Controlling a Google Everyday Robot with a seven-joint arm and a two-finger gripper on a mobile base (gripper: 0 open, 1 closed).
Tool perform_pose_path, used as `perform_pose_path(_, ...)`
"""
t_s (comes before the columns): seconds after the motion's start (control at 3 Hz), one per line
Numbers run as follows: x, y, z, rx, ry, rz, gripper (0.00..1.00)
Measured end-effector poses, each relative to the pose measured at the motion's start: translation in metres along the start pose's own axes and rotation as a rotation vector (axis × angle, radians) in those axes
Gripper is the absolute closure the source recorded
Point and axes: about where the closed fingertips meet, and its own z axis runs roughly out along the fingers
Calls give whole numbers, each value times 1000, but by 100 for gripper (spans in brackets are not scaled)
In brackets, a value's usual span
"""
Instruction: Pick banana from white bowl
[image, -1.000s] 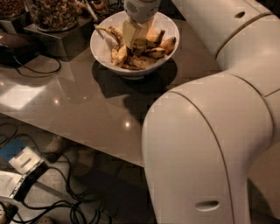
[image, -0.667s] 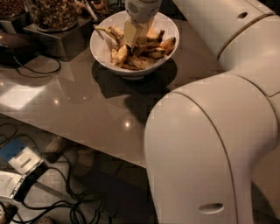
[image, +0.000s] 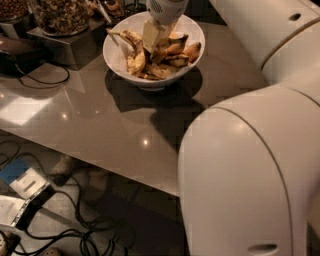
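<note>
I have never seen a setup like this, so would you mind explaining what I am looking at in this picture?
This is a mobile robot with one arm. The big white shells filling the right side are that arm, seen very close by the single camera, which looks down past it onto a glossy grey table. At the arm's end, the gripper reaches down into the white bowl, among brown-spotted bananas. Whether it has hold of one cannot be told. Behind the bowl on the left stands a glass jar of nuts. Below the table edge, cables lie on the floor.
</note>
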Motion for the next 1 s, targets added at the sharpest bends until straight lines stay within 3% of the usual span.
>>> perform_pose_path(0.33,4,-1,-12,-13,-44,4,100)
perform_pose_path(0.67,8,-1,-22,-30,-130,10,100)
perform_pose_path(1.0,2,-1,-23,-23,-140,-1,100)
